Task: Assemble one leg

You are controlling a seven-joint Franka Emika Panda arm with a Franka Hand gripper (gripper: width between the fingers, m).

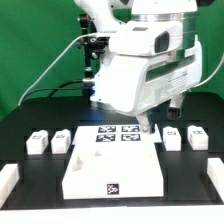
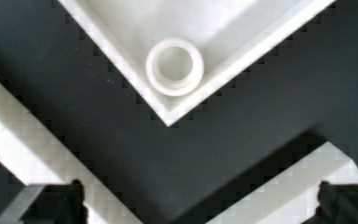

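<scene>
Four small white tagged legs lie on the black table in the exterior view: two on its left (image 1: pixel 38 141) (image 1: pixel 61 141) and two on its right (image 1: pixel 172 137) (image 1: pixel 196 136). My gripper (image 1: pixel 150 126) hangs low by the near right corner of the large white square tray-like part (image 1: pixel 100 162), apart from every leg. In the wrist view the gripper (image 2: pixel 194 206) is open and empty, its dark fingers (image 2: pixel 44 205) spread wide. Beyond them shows a corner of the tray-like part (image 2: pixel 105 25) with a round recess (image 2: pixel 174 65). No leg shows in the wrist view.
The marker board (image 1: pixel 118 134) lies flat just behind the tray-like part, under the arm. White blocks sit at the table's front left (image 1: pixel 8 178) and front right (image 1: pixel 214 180) edges. A green backdrop stands behind.
</scene>
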